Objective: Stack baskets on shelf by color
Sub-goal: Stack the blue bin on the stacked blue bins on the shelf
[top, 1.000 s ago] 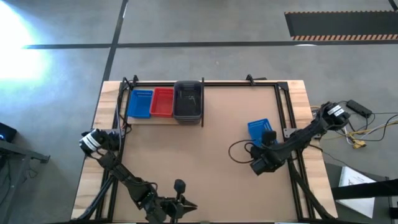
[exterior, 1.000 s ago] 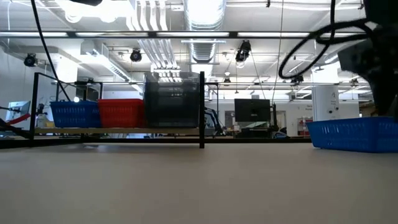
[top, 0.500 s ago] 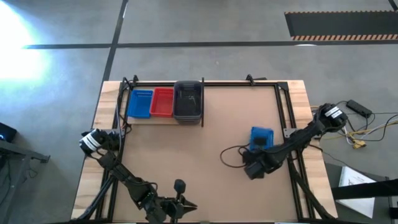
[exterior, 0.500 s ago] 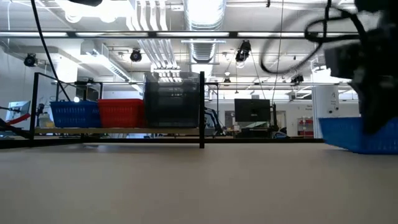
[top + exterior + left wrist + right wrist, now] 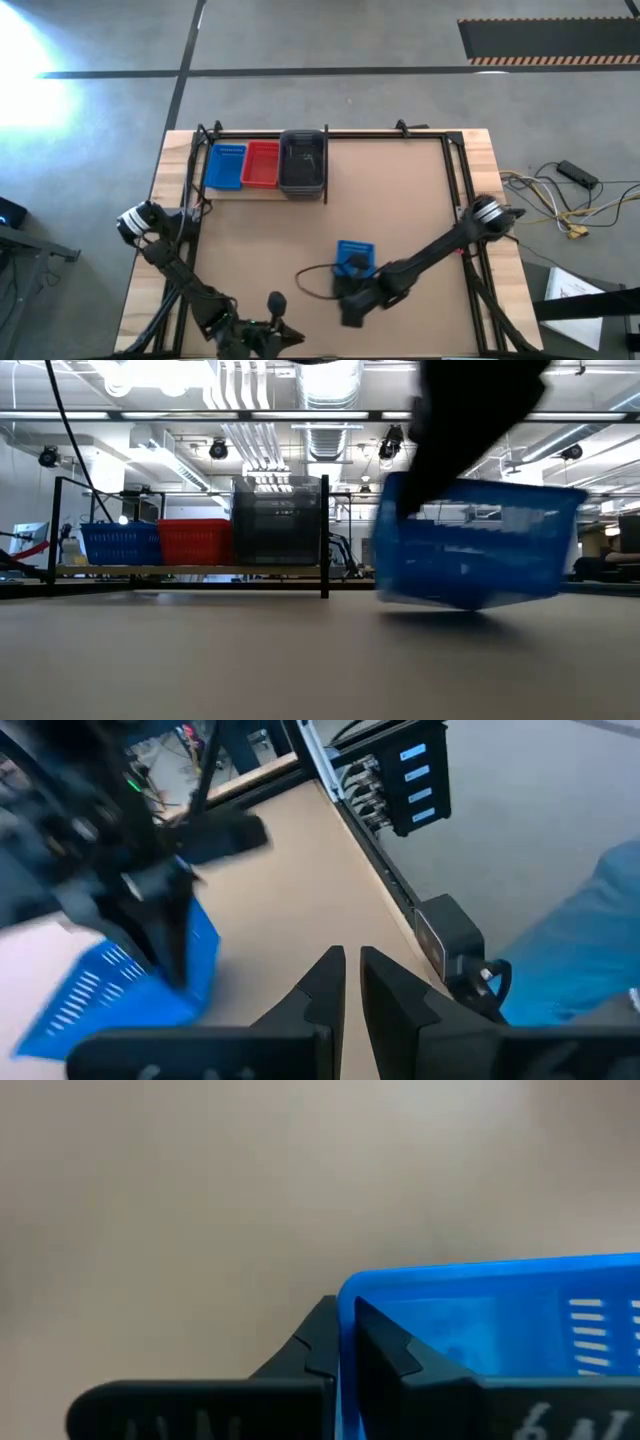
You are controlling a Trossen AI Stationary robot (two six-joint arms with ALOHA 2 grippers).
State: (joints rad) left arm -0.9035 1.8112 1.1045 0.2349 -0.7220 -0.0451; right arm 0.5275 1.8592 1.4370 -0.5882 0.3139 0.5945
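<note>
The right gripper [image 5: 352, 272] pinches the rim of a blue basket [image 5: 355, 257] with its fingers, holding it tilted just above the surface [image 5: 390, 190], near its front middle. On the shelf [image 5: 262, 190], blue, red and grey baskets sit side by side. The left gripper [image 5: 345, 982] waits at the front edge, fingers nearly together and empty.

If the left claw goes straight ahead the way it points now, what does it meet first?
Probably nothing soon: ahead of the shut left claw lies bare table. The blue basket held by the right claw sits off to one side, though depth is hard to judge.
</note>
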